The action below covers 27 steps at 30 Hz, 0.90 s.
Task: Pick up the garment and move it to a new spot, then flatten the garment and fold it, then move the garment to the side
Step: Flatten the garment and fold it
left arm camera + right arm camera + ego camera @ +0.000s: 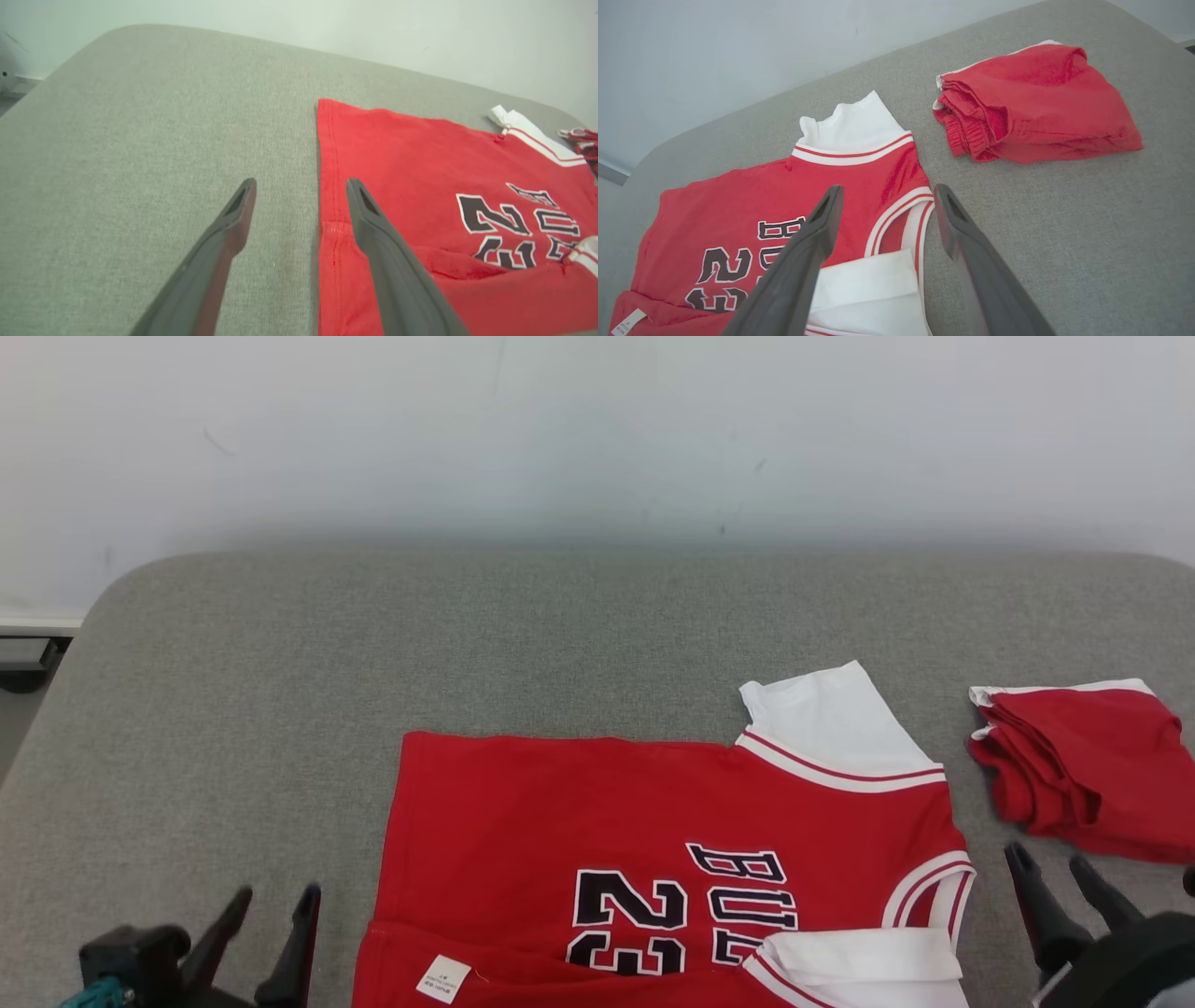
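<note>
Dark fingers of your left gripper [277, 896] are spread wide with nothing between them. Same for the right gripper [1050, 859]: parted and empty. The red jersey [607, 803] lies flat on the grey cushion [467, 635] between the two, at the near edge.

Its long axis runs across your front, hem toward your left and shoulders toward your right. In the left wrist view one finger sits over the hem line and the other over bare cushion (contact can't be judged). The right gripper is just beside the armhole trim, off the cloth's right edge. Each arm is nearest its own end, so the next fold looks like a two-arm job.

The near long edge looks turned over already, with a white tag [443, 978] showing on the flap; its print is too small to read.

Writing: "23", and beside it "BU" with more letters hidden under the folded white sleeve [859, 966]. All of it lies sideways to you. No brand mark can be made out.

Folded red shorts [1083, 765] sit apart, farther right.
</note>
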Available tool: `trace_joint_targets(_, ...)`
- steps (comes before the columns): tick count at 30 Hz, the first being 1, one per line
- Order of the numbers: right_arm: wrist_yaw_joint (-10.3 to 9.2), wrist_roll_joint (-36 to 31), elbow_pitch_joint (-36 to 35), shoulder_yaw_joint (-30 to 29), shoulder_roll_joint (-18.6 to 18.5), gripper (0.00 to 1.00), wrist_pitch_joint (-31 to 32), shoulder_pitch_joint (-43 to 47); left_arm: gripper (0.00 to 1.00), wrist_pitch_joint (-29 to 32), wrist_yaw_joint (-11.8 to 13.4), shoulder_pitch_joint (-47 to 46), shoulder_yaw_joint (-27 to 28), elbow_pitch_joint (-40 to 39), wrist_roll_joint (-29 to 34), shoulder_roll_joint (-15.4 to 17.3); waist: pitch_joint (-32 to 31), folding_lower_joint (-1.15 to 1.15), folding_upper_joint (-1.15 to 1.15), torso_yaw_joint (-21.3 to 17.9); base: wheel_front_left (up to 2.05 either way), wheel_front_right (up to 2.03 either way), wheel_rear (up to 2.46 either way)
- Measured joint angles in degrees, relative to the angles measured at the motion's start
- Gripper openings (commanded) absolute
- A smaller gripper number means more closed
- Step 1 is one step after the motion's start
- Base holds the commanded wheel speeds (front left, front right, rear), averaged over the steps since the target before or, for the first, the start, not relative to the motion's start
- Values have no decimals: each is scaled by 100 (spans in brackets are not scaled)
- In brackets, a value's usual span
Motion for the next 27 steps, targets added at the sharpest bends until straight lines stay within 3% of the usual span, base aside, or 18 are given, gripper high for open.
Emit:
trace_joint_targets(5, -2, -234, 35, 211, 205, 100, -656, -472, 100, -638, 267, -187, 144, -488, 328, -169, -141, 0, 0, 28, 0, 0, 0)
trace_joint_targets(9, 23, -359, 275, 357, 234, 100, -1121, -753, 100, -942, 319, -355, 159, -654, 528, -324, -251, 0, 0, 37, 0, 0, 0)
trace_joint_targets(18, 253, -577, 978, 791, 286, 100, -1825, -982, 100, -1038, 413, -380, 133, -280, 698, -467, -371, 0, 0, -15, 0, 0, 0)
trace_joint_targets(27, 352, -735, 1452, 917, 305, 100, -2386, -982, 100, -946, 463, -368, 154, 225, 920, -435, -407, 0, 0, -59, 0, 0, 0)
